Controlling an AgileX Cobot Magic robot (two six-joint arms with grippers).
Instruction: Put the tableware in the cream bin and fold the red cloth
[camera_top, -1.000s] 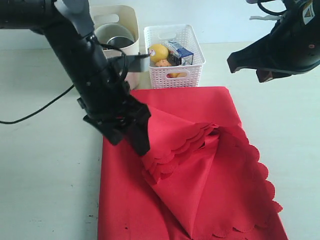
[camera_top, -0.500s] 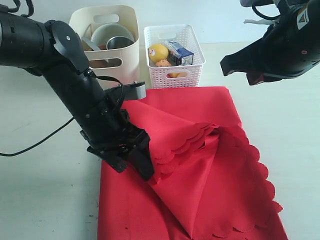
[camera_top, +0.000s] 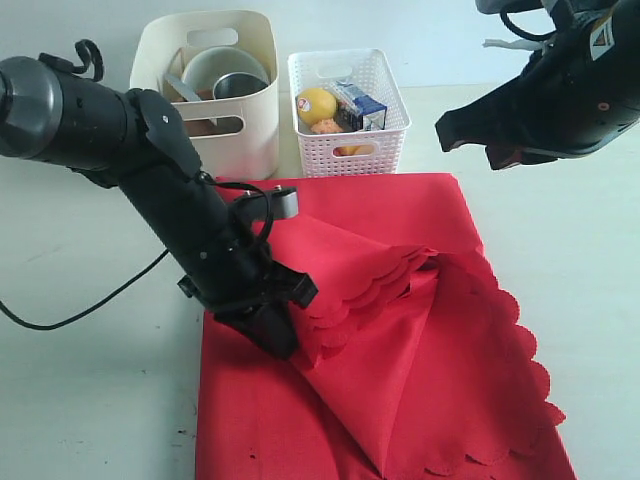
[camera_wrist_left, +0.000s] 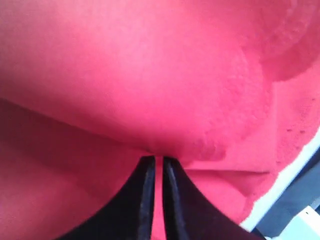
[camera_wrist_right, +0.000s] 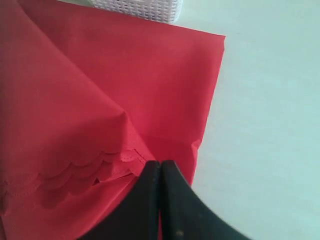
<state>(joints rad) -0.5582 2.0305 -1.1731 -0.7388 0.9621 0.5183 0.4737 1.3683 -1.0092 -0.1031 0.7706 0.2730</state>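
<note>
There is one red cloth (camera_top: 400, 400), one cream bin (camera_top: 256, 125), one white lattice basket (camera_top: 352, 156), one lemon (camera_top: 317, 104), one milk carton (camera_top: 362, 106).

The red cloth (camera_top: 400, 330) is matt woven fabric, finely rough up close. At upper left, the cream bin (camera_top: 262, 110) is smooth plastic. The cup (camera_top: 240, 85) inside it seems to be dull metal.

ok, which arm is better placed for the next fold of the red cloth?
Left, probably. The left end effector is down on the bright red scalloped fabric cloth, pinching a bunched fold. The right end effector hangs above it, shut and empty.
</note>
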